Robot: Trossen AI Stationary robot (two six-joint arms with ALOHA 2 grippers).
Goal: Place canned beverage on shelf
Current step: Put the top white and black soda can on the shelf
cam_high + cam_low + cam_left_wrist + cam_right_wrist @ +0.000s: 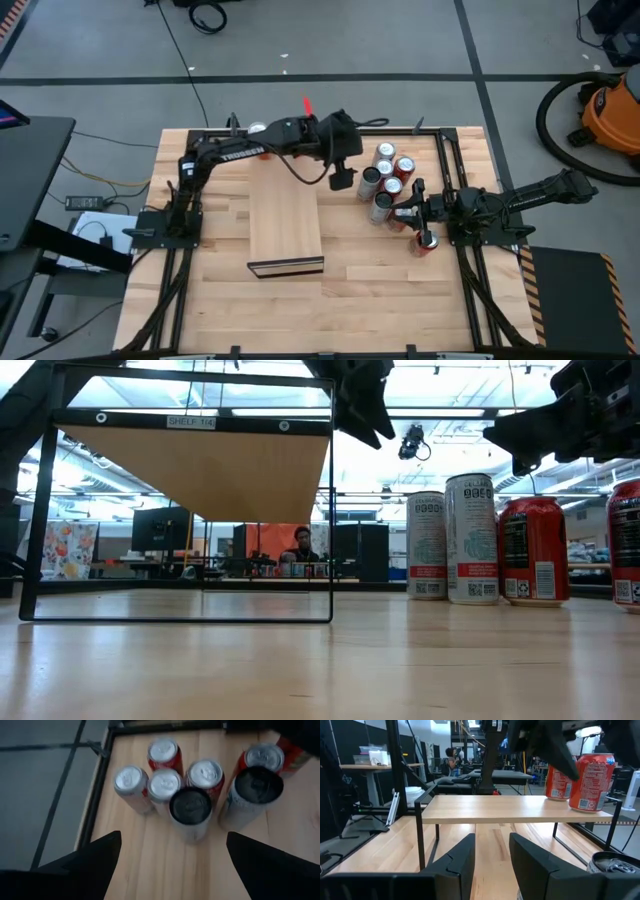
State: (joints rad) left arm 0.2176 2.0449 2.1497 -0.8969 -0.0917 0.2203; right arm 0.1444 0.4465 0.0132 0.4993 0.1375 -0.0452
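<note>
Several beverage cans (pixel 388 182), red ones and silver ones, stand upright in a cluster on the table, right of the shelf (pixel 285 225). The shelf is a pale wood slab on thin black legs (pixel 520 809). My left gripper (pixel 345 180) hangs open above the cluster's left side. It slants down at the cans (pixel 190 812) and touches none. My right gripper (pixel 412 205) waits level at the cluster's right side. Its fingers (pixel 492 855) are a little apart with nothing between them. One more can (pixel 427 243) stands by the right arm's near side.
Black frame rails (pixel 455 170) run along the table's sides. Bare tabletop (pixel 330 310) lies in front of the shelf. An orange shop vacuum (pixel 610 110) stands on the floor at the far right. A person (pixel 300 545) sits in the room beyond the table.
</note>
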